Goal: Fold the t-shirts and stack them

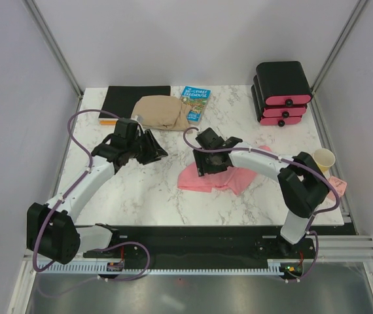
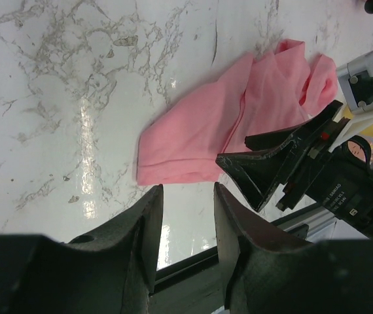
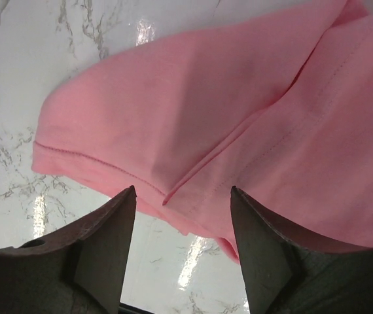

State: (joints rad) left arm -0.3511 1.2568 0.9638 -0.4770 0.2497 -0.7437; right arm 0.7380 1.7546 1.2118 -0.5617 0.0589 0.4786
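- Presently, one salmon-pink t-shirt lies on the marble desk, right of centre and towards the near edge.
- T-shirt condition: bunched and partly doubled over, not flat. The right wrist view shows a stitched hem and one layer overlapping another.
- Right gripper: positioned over the left part of the t-shirt, jaws well apart, nothing between them. Whether the fingertips touch the cloth cannot be told.
- Left gripper: over bare desk, left of the t-shirt and apart from it, jaws parted, holding nothing.
- Left wrist view: the t-shirt's near-left corner lies beyond the fingertips, with the right gripper's dark fingers above the cloth.
- Far side of desk, left to right: a black flat item, a tan bundle of cloth overlapping its right end, and a blue book just beside the bundle.
- Far right corner: a black box with pink drawer fronts.
- Right edge: a paper cup standing upright, and a pink note nearer than it.
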